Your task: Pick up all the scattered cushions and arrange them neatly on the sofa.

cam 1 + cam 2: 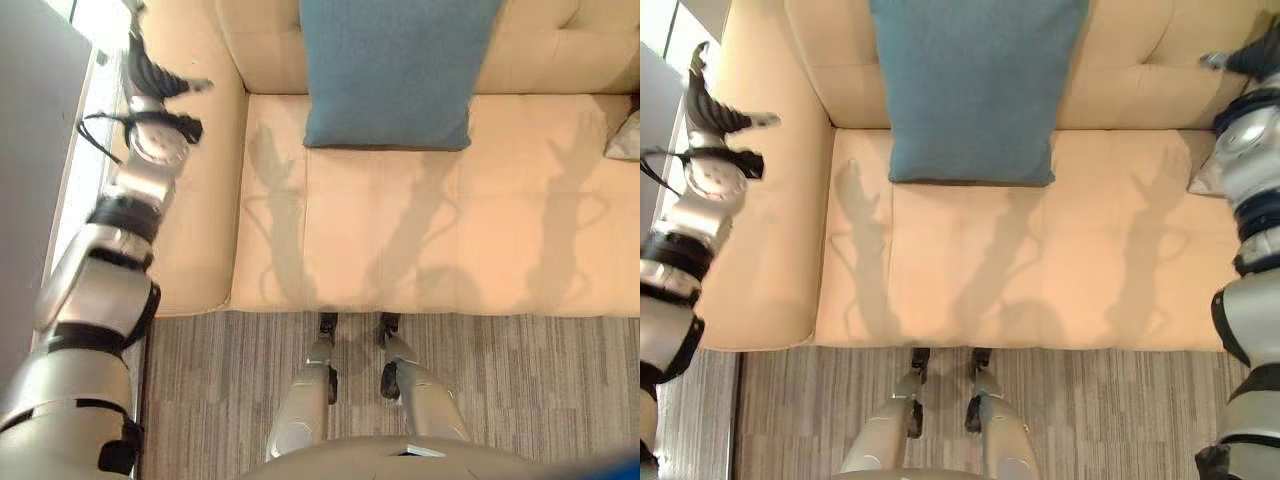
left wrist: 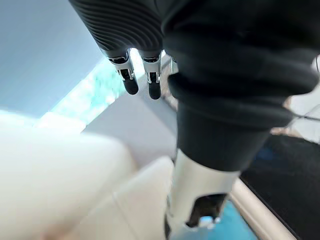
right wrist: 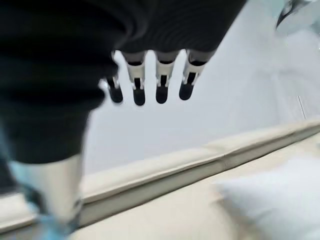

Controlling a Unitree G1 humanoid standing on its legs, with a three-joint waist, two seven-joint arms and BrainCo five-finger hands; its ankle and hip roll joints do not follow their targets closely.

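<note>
a blue cushion (image 1: 392, 70) stands propped against the backrest of the cream sofa (image 1: 420, 250), at 12 o'clock in the head views. it is a plain, matte teal-blue square with a fine woven texture, soft rounded lower corners and a flat face with no pattern or piping. its lower edge rests on the seat, and it leans back against the tufted back cushions, roughly upright.

at 3 o'clock, at the edge of the left eye view, the corner of a pale grey cushion (image 1: 625, 138) lies on the seat, well apart from the blue one. the right wrist view shows a blurred pale cushion shape on the seat too.

the left robot hand (image 1: 712, 108) is raised over the sofa's armrest at 9 o'clock; its fingers are straight and relaxed, released, holding nothing. its wrist view shows the dark-tipped fingers (image 2: 142, 82) hanging free above the cream upholstery.

the right robot hand (image 1: 1250, 58) is up at 2 o'clock above the far end of the seat. its fingers (image 3: 160, 82) hang in a straight row, released, with nothing in them.

grey striped carpet (image 1: 550, 390) lies in front of the sofa at 6 o'clock.
</note>
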